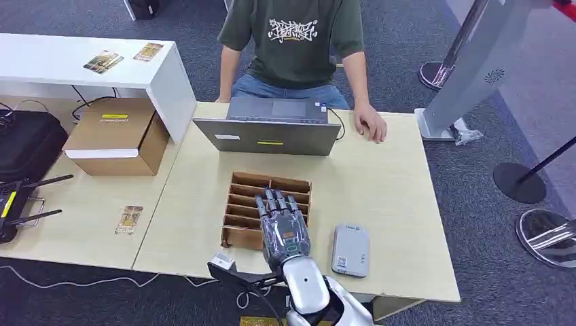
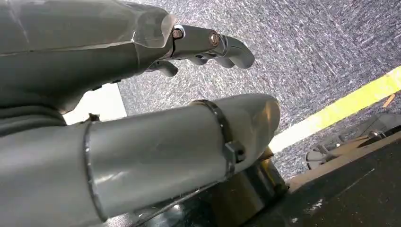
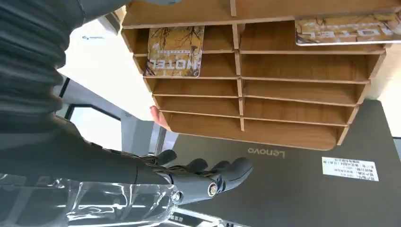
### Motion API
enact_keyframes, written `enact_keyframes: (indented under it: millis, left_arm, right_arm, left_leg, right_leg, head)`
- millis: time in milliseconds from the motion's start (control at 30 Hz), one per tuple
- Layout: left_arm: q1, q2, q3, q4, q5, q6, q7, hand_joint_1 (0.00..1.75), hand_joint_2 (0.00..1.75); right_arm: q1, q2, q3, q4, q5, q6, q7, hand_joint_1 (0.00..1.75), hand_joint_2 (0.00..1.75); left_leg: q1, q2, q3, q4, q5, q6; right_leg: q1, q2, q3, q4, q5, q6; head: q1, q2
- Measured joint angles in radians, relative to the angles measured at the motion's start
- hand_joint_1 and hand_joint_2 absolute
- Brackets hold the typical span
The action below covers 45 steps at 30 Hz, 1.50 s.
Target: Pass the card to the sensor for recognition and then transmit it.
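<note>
The right hand (image 1: 282,227) hovers over the wooden card rack (image 1: 246,204), fingers stretched forward and a little apart, holding nothing; in the right wrist view its dark fingers (image 3: 222,172) reach out flat above the rack's slots. The left hand (image 2: 208,45) hangs over grey carpet with a yellow line, its fingers loosely extended and empty.

The rack sits on the pale worktop (image 1: 380,197) and is divided into rows of slots in two columns. The right wrist view shows two hotel cards lying in it: one card (image 3: 174,51) in one column, another card (image 3: 347,29) in the other column. Just beside the rack, on the robot's right, lies the grey sensor (image 1: 351,250), flat on the worktop. Beyond the rack stands an open laptop (image 1: 272,128), and behind it sits a person (image 1: 292,41) with one hand resting on the worktop. A loose card (image 1: 129,219) lies on the neighbouring table, near a cardboard box (image 1: 119,136).
</note>
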Motion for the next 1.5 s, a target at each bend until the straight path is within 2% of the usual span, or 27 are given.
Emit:
enact_keyframes:
  millis: [467,600,767,1100,1367,1500]
  left_arm:
    - [0.0,0.0,0.0,0.0,-0.003,-0.003,0.0,0.0,0.0]
    - [-0.004,-0.004,0.0,0.0,-0.014,-0.011,0.012,0.0,0.0]
    - [-0.013,-0.01,0.0,0.0,-0.018,-0.012,0.024,0.0,0.0]
    - [-0.018,-0.014,-0.001,0.0,-0.018,-0.021,0.043,0.0,0.0]
    - [-0.018,-0.014,-0.001,0.0,-0.003,-0.014,0.045,0.0,0.0]
    - [-0.011,-0.01,-0.001,0.0,0.008,-0.003,0.023,0.0,0.0]
  right_arm:
    - [-0.007,0.0,0.0,0.018,-0.003,-0.003,0.011,0.0,1.75]
    - [-0.034,0.003,-0.001,0.07,0.014,-0.029,0.043,0.0,1.75]
    - [-0.064,0.013,-0.013,0.144,0.018,-0.048,0.048,0.0,1.75]
    - [-0.104,0.03,-0.06,0.248,0.031,-0.047,0.066,0.0,1.75]
    - [-0.133,0.043,-0.125,0.327,0.064,-0.072,0.073,0.0,1.75]
    - [-0.124,0.045,-0.135,0.318,0.087,-0.066,0.071,0.0,1.75]
  left_leg:
    - [0.0,0.0,0.0,0.0,0.0,0.0]
    - [0.0,0.0,0.0,0.0,0.0,0.0]
    - [0.0,0.0,0.0,0.0,0.0,0.0]
    - [0.0,0.0,0.0,0.0,0.0,0.0]
    - [0.0,0.0,0.0,0.0,0.0,0.0]
    - [0.0,0.0,0.0,0.0,0.0,0.0]
  right_leg:
    - [0.0,0.0,0.0,0.0,0.0,0.0]
    - [0.0,0.0,0.0,0.0,0.0,0.0]
    - [0.0,0.0,0.0,0.0,0.0,0.0]
    - [0.0,0.0,0.0,0.0,0.0,0.0]
    - [0.0,0.0,0.0,0.0,0.0,0.0]
    - [0.0,0.0,0.0,0.0,0.0,0.0]
  head:
    - [0.0,0.0]
    - [0.0,0.0]
    - [0.0,0.0]
    - [0.0,0.0]
    - [0.0,0.0]
    - [0.0,0.0]
